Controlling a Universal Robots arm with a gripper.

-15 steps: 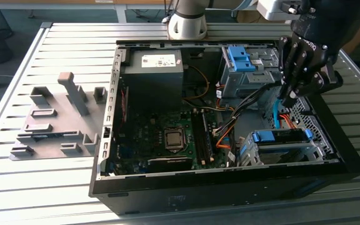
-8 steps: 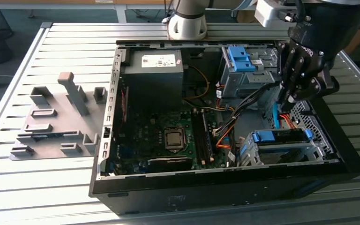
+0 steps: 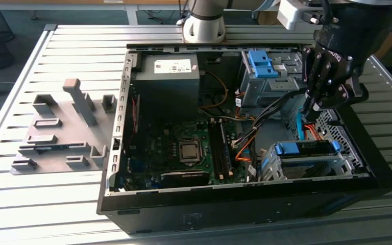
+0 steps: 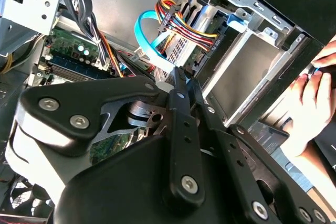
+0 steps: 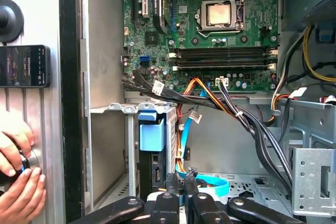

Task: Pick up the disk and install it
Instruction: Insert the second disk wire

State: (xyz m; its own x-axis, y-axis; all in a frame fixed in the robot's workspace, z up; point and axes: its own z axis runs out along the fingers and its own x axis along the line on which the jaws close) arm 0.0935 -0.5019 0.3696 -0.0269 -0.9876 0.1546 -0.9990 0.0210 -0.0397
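The robot's hand hangs inside the open computer case on the bench, fingers pressed together on a blue cable. The disk, with its blue rail, sits in the metal cage at the case's front corner, just below the hand.

The table is pale, ribbed, matt metal. The computer case has matt black walls and bare grey sheet-metal drive cages with glossy blue plastic rails. The gripper is black anodised metal with bright screws. The motherboard is shiny green.
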